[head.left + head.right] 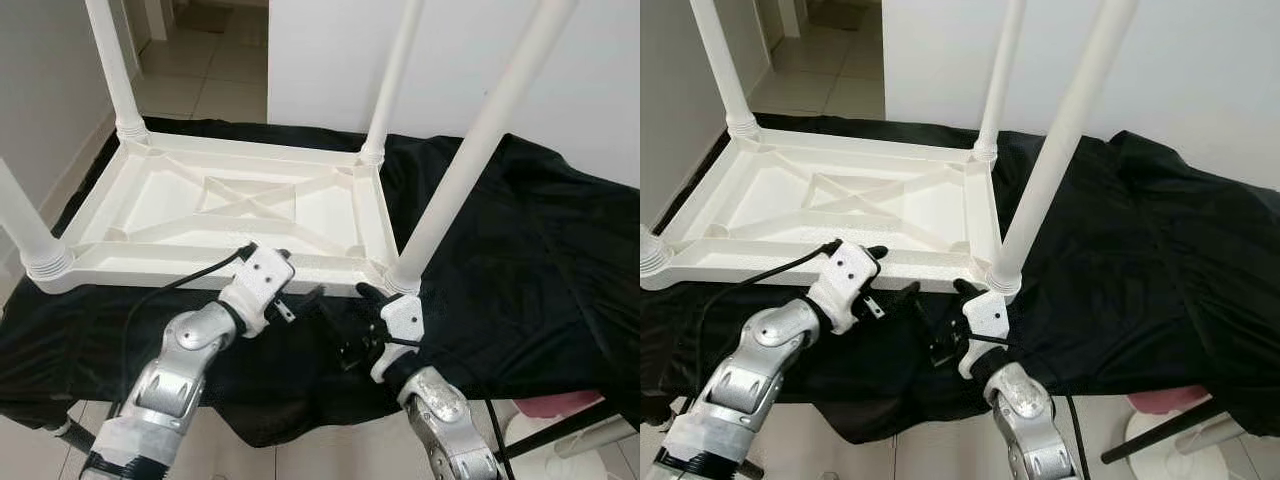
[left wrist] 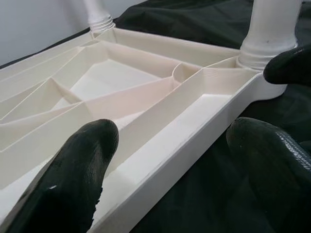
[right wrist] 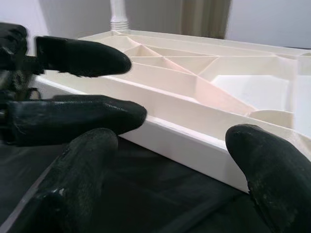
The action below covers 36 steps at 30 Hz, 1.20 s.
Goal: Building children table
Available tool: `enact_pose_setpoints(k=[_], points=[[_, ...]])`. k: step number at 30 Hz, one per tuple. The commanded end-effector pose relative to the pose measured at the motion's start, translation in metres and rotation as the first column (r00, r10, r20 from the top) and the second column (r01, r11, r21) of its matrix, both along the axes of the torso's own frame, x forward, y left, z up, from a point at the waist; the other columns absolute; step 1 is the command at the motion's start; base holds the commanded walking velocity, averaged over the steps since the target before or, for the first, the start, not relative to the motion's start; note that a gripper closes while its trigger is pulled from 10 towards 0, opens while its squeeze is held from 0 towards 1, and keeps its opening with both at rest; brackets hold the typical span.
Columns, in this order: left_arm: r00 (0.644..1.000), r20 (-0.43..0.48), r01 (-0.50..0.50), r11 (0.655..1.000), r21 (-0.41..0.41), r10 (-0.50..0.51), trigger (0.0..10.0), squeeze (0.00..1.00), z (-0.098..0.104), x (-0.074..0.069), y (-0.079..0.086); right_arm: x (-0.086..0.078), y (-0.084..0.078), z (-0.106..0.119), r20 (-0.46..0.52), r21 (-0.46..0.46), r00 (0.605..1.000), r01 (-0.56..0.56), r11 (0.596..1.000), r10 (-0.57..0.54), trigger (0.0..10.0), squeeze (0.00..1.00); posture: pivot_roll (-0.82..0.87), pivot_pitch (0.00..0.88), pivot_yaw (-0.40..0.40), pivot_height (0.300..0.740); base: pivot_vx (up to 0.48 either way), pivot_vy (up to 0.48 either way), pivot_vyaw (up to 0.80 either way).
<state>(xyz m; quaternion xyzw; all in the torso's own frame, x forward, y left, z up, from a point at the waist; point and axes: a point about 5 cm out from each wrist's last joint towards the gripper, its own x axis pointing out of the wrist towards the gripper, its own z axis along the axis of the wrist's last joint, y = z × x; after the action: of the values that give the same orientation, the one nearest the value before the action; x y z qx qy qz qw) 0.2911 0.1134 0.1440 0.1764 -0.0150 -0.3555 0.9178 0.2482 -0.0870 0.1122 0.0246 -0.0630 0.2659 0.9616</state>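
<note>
Both pincers (image 1: 300, 285) (image 1: 345, 300) open beside upturned table (image 1: 230, 205).

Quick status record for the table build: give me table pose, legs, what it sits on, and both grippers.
table: white plastic table upside down, ribbed underside showing
legs: four white legs, near-right leg standing up from its corner
support: black cloth over a raised surface
left gripper: left gripper open, at the table's near rim
right gripper: right gripper open, just before the near rim, by the near-right corner
</note>
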Motion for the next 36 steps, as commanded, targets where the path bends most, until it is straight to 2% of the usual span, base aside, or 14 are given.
enact_pose_setpoints(k=[1, 2, 4, 7, 9, 13, 14, 18, 26, 29, 30, 32, 33, 36], points=[[0.990, 0.026, -0.135, 0.991, -0.006, 0.135, 10.0, 0.00, 0.000, 0.006, 0.009, 0.004, -0.006, 0.001, 0.002, 0.001, 1.000, 0.022, 1.000, -0.022, 10.0, 0.00, 0.07, 0.000, -0.111, 0.740, 0.000, 0.000, 0.00], [0.987, 0.034, -0.158, 0.987, 0.010, 0.157, 10.0, 0.00, 0.001, 0.009, 0.019, 0.011, -0.007, 0.005, 0.016, 0.008, 0.999, 0.032, 0.999, -0.033, 10.0, 0.00, 0.07, 0.000, -0.112, 0.740, 0.000, 0.000, 0.00], [0.987, 0.034, -0.158, 0.987, 0.010, 0.157, 10.0, 0.00, 0.001, 0.009, 0.019, 0.011, -0.007, 0.005, 0.016, 0.008, 0.999, 0.032, 0.999, -0.033, 10.0, 0.00, 0.07, 0.000, -0.112, 0.740, 0.000, 0.000, 0.00], [0.977, 0.049, -0.210, 0.976, 0.049, 0.208, 10.0, 0.00, 0.005, 0.015, 0.043, 0.030, -0.015, 0.015, 0.048, 0.030, 0.994, 0.099, 0.995, -0.101, 10.0, 0.00, 0.08, 0.005, -0.103, 0.740, 0.000, 0.000, 0.00], [0.976, 0.050, -0.216, 0.975, 0.055, 0.214, 10.0, 0.00, 0.006, 0.016, 0.046, 0.033, -0.017, 0.017, 0.051, 0.035, 0.991, 0.118, 0.992, -0.120, 10.0, 0.00, 0.07, 0.007, -0.102, 0.740, 0.000, 0.000, 0.00], [0.974, 0.042, -0.225, 0.971, 0.086, 0.222, 10.0, 0.00, 0.004, 0.018, 0.055, 0.048, -0.034, 0.020, 0.034, 0.074, 0.974, 0.222, 0.972, -0.225, 10.0, 0.00, 0.07, 0.016, -0.086, 0.740, 0.000, 0.000, 0.00], [0.974, 0.042, -0.225, 0.971, 0.086, 0.222, 10.0, 0.00, 0.004, 0.018, 0.055, 0.048, -0.034, 0.020, 0.034, 0.074, 0.974, 0.222, 0.972, -0.225, 10.0, 0.00, 0.07, 0.016, -0.086, 0.740, 0.000, 0.000, 0.00], [0.976, 0.042, -0.217, 0.970, 0.109, 0.214, 10.0, 0.00, 0.004, 0.020, 0.058, 0.058, -0.052, 0.021, 0.027, 0.081, 0.945, 0.323, 0.943, -0.326, 10.0, 0.00, 0.06, 0.027, -0.075, 0.740, 0.000, 0.000, 0.00], [0.978, 0.048, -0.206, 0.969, 0.134, 0.201, 10.0, 0.00, 0.007, 0.024, 0.061, 0.062, -0.066, 0.017, 0.009, 0.082, 0.905, 0.423, 0.902, -0.425, 10.0, 0.00, 0.06, 0.041, -0.061, 0.740, 0.000, 0.000, 0.00], [0.982, 0.044, -0.186, 0.971, 0.148, 0.182, 10.0, 0.00, 0.008, 0.025, 0.062, 0.065, -0.089, 0.017, 0.020, 0.065, 0.860, 0.509, 0.859, -0.511, 10.0, 0.00, 0.05, 0.058, -0.044, 0.740, 0.000, 0.000, 0.00], [0.982, 0.044, -0.186, 0.971, 0.148, 0.182, 10.0, 0.00, 0.008, 0.025, 0.062, 0.065, -0.089, 0.017, 0.020, 0.065, 0.860, 0.509, 0.859, -0.511, 10.0, 0.00, 0.05, 0.058, -0.044, 0.740, 0.000, 0.000, 0.00], [0.986, 0.038, -0.165, 0.974, 0.156, 0.161, 10.0, 0.00, 0.007, 0.024, 0.059, 0.066, -0.104, 0.019, 0.034, 0.054, 0.830, 0.555, 0.830, -0.557, 10.0, 0.00, 0.05, 0.060, -0.043, 0.740, 0.000, 0.000, 0.00], [0.986, 0.038, -0.165, 0.974, 0.156, 0.161, 10.0, 0.00, 0.007, 0.024, 0.059, 0.066, -0.104, 0.019, 0.034, 0.054, 0.830, 0.555, 0.830, -0.557, 10.0, 0.00, 0.05, 0.060, -0.043, 0.740, 0.000, 0.000, 0.00], [0.991, 0.029, -0.132, 0.978, 0.159, 0.129, 10.0, 0.00, 0.005, 0.022, 0.056, 0.069, -0.121, 0.023, 0.053, 0.044, 0.804, 0.590, 0.806, -0.592, 10.0, 0.00, 0.05, 0.071, -0.035, 0.740, 0.000, 0.000, 0.00]])
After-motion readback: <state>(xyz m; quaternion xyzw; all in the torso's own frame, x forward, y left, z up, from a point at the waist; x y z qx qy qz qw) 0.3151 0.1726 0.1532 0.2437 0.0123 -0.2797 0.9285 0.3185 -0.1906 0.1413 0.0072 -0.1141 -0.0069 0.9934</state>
